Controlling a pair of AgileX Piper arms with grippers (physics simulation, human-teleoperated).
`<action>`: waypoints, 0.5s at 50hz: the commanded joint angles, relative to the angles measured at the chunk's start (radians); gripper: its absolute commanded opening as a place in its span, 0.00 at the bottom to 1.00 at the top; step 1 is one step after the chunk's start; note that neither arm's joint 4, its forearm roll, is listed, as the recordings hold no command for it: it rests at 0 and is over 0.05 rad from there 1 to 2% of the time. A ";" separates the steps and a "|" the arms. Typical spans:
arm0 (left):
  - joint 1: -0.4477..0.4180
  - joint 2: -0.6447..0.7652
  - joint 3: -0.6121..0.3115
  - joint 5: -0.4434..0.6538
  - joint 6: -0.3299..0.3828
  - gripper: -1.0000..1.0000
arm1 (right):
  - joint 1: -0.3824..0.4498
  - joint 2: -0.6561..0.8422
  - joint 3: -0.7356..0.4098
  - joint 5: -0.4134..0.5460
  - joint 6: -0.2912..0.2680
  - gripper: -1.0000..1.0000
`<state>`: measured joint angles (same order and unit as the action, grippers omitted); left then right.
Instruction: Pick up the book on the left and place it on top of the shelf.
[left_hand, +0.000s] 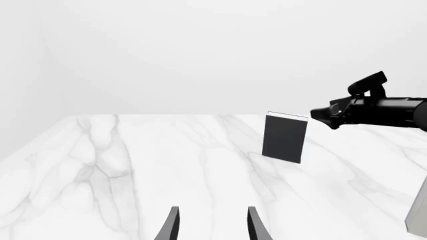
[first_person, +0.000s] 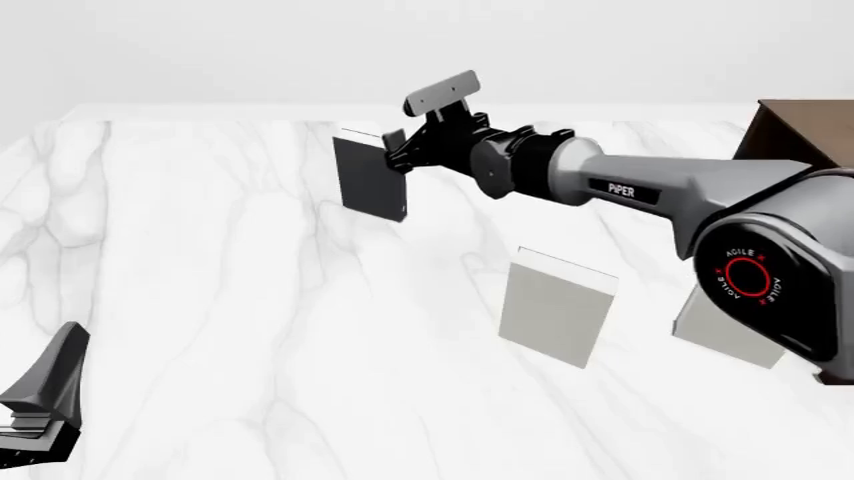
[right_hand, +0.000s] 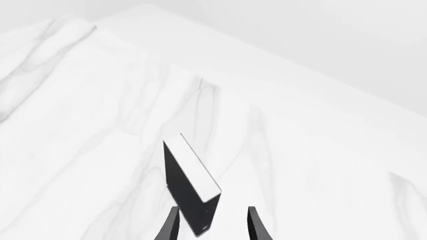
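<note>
step: approach for grasp | book (first_person: 370, 177) upright on marble table (first_person: 200, 250), well left of shelf (first_person: 805, 135) | right gripper (first_person: 396, 150) spread at book's top-right corner, straddling its thin spine | left gripper (left_hand: 212, 224) spread, idle, well short of book

Right arm (first_person: 641, 190) stretched far forward-left, fingers (right_hand: 172, 225) parted. Left gripper (left_hand: 212, 225) low near table edge, fingers apart.

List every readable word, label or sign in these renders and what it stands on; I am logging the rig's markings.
"PiPER": white letters on the grey forearm of the right arm.
"AGILEX": white letters curving round the red ring on the right arm's round grey joint.
The upright black book and the two white upright books show no text.
</note>
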<state>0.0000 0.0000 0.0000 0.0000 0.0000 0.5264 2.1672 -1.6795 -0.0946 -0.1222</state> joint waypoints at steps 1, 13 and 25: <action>0.000 0.000 0.000 0.000 0.000 1.00 | 0.003 0.056 -0.054 0.020 0.010 1.00; 0.000 0.000 0.000 0.000 0.000 1.00 | 0.007 0.089 -0.072 0.022 0.014 1.00; 0.000 0.000 0.000 0.000 0.000 1.00 | 0.012 0.126 -0.101 0.029 0.019 1.00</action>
<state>0.0000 0.0000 0.0000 0.0000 0.0000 0.5344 2.2627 -1.7585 -0.0704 -0.1077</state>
